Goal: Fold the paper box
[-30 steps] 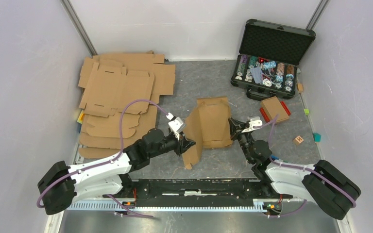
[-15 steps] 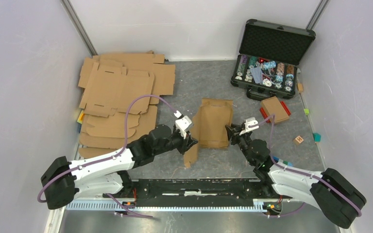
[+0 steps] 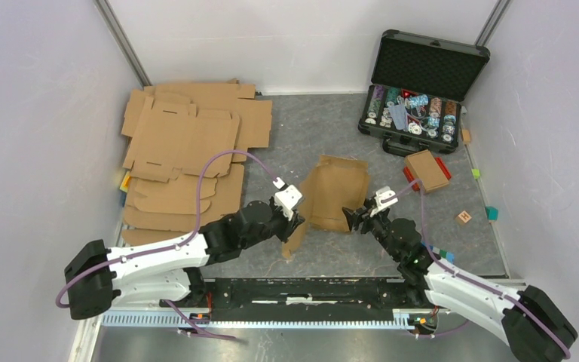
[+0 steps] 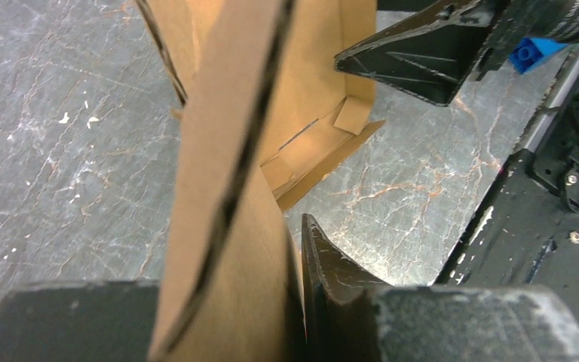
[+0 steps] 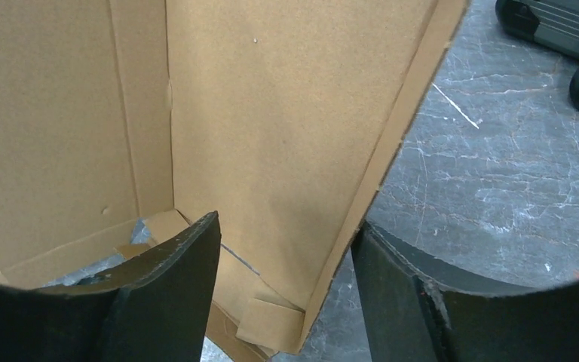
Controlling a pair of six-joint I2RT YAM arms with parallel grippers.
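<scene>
Top view: the paper box (image 3: 337,192) lies lower and flatter than a second ago, when it stood taller. It sits mid-tabletop (image 3: 301,128) between the arms. The left tool (image 3: 292,219) still pinches the near-left flap. The right tool (image 3: 356,219) has slid back toward the near edge, and its jaws have parted.

Left wrist view: the left tool (image 4: 222,290) is clamped on a cardboard flap seen edge-on, with the box's tray beyond.

Right wrist view: the right tool (image 5: 283,249) stands apart. The box's side wall edge runs between its fingers (image 5: 177,260), ungripped.
</scene>
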